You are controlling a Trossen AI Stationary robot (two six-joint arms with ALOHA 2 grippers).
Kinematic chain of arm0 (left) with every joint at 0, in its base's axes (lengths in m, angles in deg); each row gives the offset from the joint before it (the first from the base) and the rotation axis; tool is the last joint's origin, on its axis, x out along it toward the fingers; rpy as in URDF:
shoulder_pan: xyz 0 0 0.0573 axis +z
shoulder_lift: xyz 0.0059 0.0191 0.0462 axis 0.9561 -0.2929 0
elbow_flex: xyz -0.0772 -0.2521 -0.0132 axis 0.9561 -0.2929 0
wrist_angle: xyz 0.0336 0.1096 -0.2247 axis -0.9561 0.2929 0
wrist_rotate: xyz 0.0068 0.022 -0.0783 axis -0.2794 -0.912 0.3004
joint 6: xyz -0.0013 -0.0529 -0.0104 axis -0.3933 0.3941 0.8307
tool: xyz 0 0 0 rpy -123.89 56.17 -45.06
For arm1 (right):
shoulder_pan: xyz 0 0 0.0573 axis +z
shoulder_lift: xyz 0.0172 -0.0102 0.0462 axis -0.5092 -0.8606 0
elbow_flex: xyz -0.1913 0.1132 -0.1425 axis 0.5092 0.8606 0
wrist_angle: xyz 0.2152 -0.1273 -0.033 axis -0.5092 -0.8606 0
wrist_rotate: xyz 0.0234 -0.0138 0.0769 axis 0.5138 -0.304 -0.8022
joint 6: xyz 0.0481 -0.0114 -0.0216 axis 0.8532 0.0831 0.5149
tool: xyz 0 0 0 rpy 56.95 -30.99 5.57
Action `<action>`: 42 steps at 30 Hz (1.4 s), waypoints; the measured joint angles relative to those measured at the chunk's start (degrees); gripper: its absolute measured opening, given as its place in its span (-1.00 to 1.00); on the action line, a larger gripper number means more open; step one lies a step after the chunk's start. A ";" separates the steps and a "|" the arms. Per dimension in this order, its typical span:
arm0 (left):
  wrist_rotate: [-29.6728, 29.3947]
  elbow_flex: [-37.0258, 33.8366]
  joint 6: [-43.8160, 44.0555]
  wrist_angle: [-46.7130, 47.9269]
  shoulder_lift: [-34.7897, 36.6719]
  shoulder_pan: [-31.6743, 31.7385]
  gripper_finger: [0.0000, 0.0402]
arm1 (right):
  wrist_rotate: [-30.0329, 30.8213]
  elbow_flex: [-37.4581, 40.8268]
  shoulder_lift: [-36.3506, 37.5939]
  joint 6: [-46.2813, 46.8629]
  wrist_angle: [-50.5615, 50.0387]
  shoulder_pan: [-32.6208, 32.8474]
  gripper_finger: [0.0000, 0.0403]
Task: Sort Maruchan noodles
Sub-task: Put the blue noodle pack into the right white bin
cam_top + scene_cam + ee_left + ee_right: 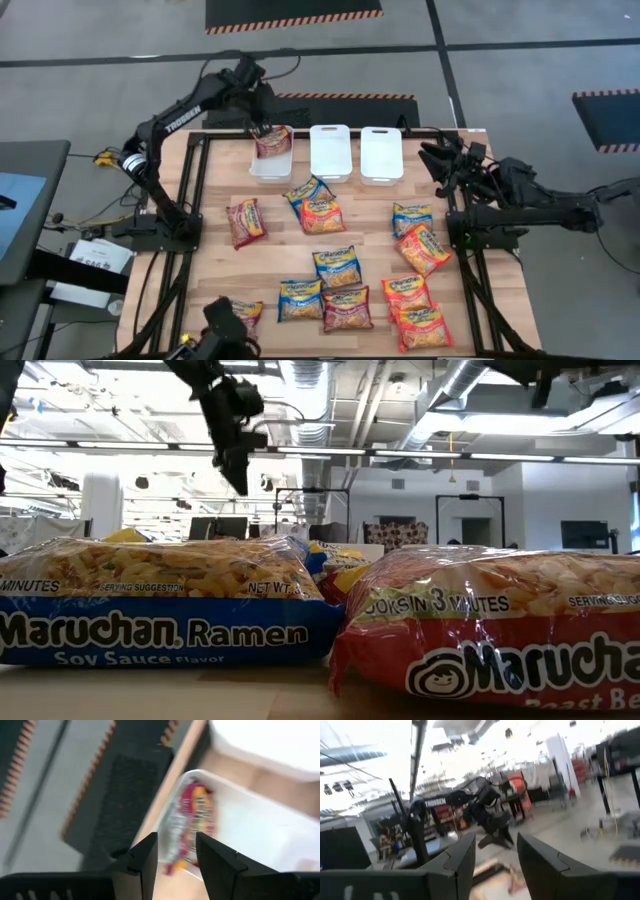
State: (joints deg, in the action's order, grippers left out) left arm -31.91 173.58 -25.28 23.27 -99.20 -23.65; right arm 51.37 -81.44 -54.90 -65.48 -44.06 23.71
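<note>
Several Maruchan noodle packets, maroon (pixel 245 222), blue (pixel 337 265) and orange (pixel 423 250), lie flat on the wooden table. One maroon packet (pixel 272 142) (pixel 192 820) sits in the far end of the left white bin (pixel 268 168), tilted against its wall. My left gripper (pixel 256 128) (pixel 177 855) hangs open just above that packet, pointing steeply down, with nothing between its fingers. My right gripper (pixel 435 160) (pixel 495 855) is moving and still opening at the table's right side, raised and pointing out over the table.
Two more white bins (pixel 330 152) (pixel 381 155) stand beside the left one along the far edge. A black frame (pixel 195 200) runs along the table's sides. In the low view a blue packet (pixel 160 600) and a red one (pixel 490 630) lie close to the camera.
</note>
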 joint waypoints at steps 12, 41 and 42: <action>38.63 9.99 7.47 20.13 1.78 -4.51 -0.40 | -4.54 -8.01 -10.65 7.29 0.16 0.82 0.24; 34.87 -27.53 41.49 -16.25 10.05 -37.15 -0.40 | -21.96 -17.27 -42.82 51.04 -30.01 12.17 0.24; 33.84 -28.29 43.22 -17.99 10.05 -37.79 -0.40 | -21.97 -17.27 -43.80 51.98 -29.83 12.43 0.24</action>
State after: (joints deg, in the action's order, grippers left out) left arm 1.93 145.29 17.94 5.27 -89.15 -61.44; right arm 29.40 -98.70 -98.70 -13.50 -73.89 36.14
